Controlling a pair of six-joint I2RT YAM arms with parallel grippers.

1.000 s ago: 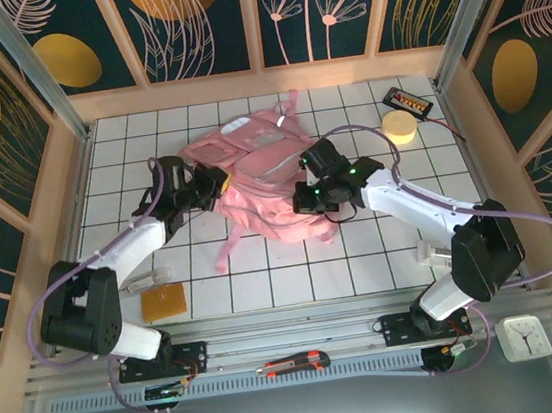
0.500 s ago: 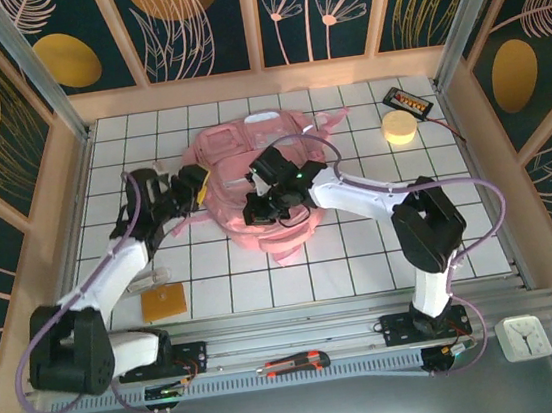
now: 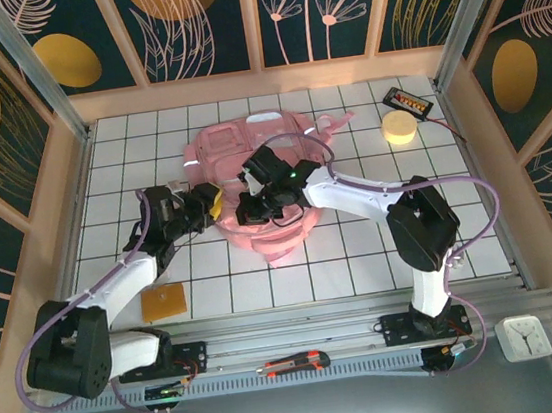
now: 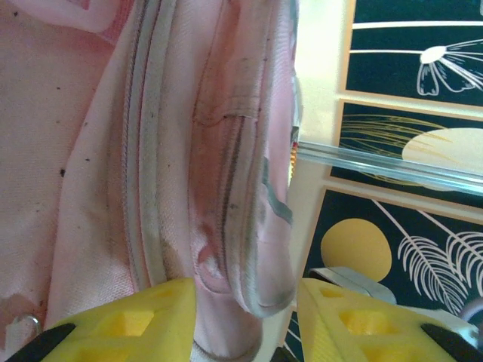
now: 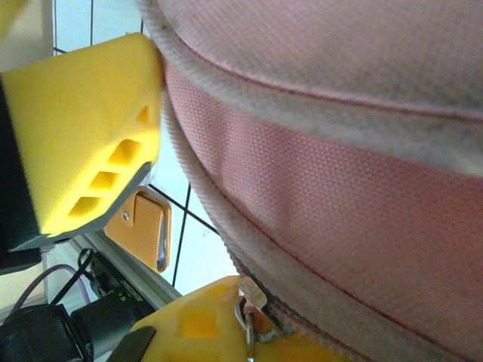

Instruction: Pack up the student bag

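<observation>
The student bag (image 3: 250, 154), a big pink backpack, lies flat on the tiled table at centre back. My left gripper (image 3: 207, 203) sits at its near-left edge, open, with a folded zipper seam of the student bag (image 4: 241, 226) hanging between the yellow fingers (image 4: 128, 320); the fold touches the left finger and stands apart from the right one. My right gripper (image 3: 249, 207) is at the bag's near edge, jaws closed at the thick pink rim of the student bag (image 5: 317, 166). A metal zipper pull (image 5: 249, 302) is pinched between its fingers.
An orange wallet (image 3: 164, 302) lies near the front left, also seen as the wallet (image 5: 143, 226) past the right fingers. A clear plastic item (image 3: 149, 278) sits beside it. A yellow round block (image 3: 399, 128) and a black box (image 3: 407, 102) are back right. Wooden walls ring the table.
The right arm swung left across the table and the bag flattened. Since half a second ago, the left gripper has drawn slightly nearer along the bag's edge.
</observation>
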